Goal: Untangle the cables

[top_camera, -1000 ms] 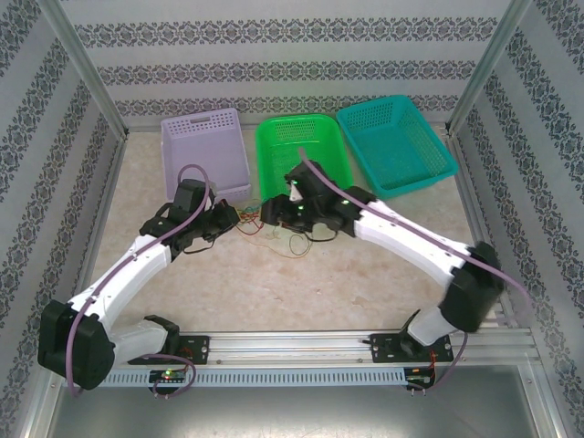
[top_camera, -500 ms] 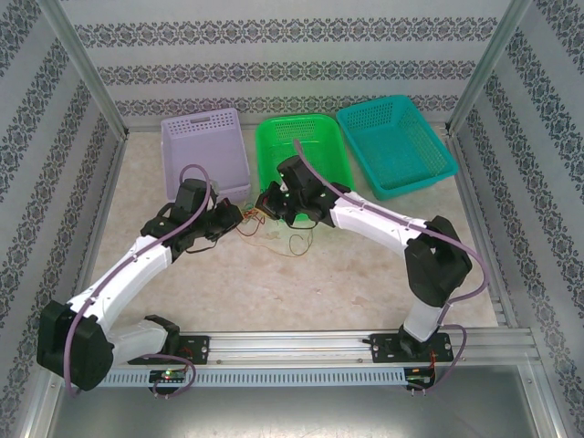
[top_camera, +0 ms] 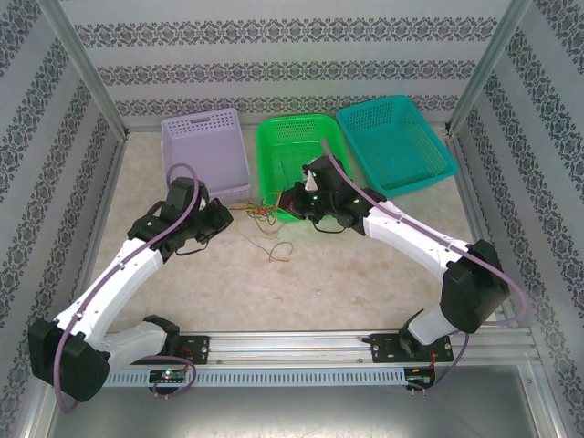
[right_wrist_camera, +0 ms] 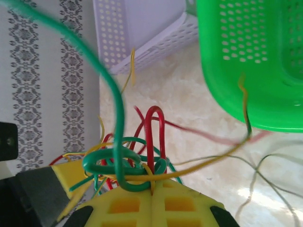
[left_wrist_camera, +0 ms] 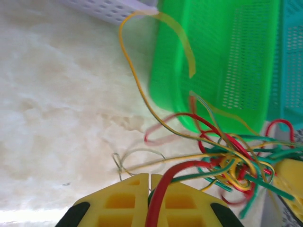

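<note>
End effectors, left end effector (left_wrist_camera: 149, 178) and right end effector (right_wrist_camera: 152, 187), clenched on thin, glossy, tangled cables (left_wrist_camera: 230, 165) over marbled worktop (left_wrist_camera: 57, 118).

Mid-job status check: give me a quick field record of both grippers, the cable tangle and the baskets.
tangle of thin red, green and yellow cables: knotted, between both grippers, beside the green plastic basket
left gripper: shut on one red strand
right gripper: shut on green and red loops
loose thin strand: looped on the table, nearer the arm bases
other baskets: lilac plastic basket left, teal plastic basket right of the green one
</note>
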`<state>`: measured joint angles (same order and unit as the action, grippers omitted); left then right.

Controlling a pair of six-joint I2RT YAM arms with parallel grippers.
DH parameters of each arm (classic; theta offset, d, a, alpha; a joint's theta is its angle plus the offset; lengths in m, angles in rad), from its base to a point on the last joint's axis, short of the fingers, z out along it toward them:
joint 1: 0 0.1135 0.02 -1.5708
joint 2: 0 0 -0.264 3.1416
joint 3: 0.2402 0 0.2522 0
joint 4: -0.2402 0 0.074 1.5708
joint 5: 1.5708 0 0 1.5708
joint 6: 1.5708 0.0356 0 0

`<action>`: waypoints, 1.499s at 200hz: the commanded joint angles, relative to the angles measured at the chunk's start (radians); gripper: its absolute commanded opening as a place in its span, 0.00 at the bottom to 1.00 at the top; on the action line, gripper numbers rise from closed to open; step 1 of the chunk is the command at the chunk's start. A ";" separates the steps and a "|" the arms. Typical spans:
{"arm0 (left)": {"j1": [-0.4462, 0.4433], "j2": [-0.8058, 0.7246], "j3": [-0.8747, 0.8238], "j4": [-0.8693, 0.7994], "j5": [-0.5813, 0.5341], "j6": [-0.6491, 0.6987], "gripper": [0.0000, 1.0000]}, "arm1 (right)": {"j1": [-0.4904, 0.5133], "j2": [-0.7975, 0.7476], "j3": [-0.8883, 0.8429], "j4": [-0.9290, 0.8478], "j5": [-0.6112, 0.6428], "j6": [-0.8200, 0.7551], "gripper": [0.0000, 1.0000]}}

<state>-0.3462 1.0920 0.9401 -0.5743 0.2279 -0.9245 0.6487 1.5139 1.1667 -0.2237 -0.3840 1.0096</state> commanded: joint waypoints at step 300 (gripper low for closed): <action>0.082 0.124 0.160 -0.016 -0.077 0.001 0.00 | -0.262 -0.285 -0.171 -0.223 -0.027 -0.115 0.00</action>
<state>-0.3351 1.2346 1.1168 -0.4854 0.2695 -0.9756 0.4419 1.2736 1.0332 -0.3138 -0.4480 0.9466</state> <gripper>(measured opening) 0.046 0.055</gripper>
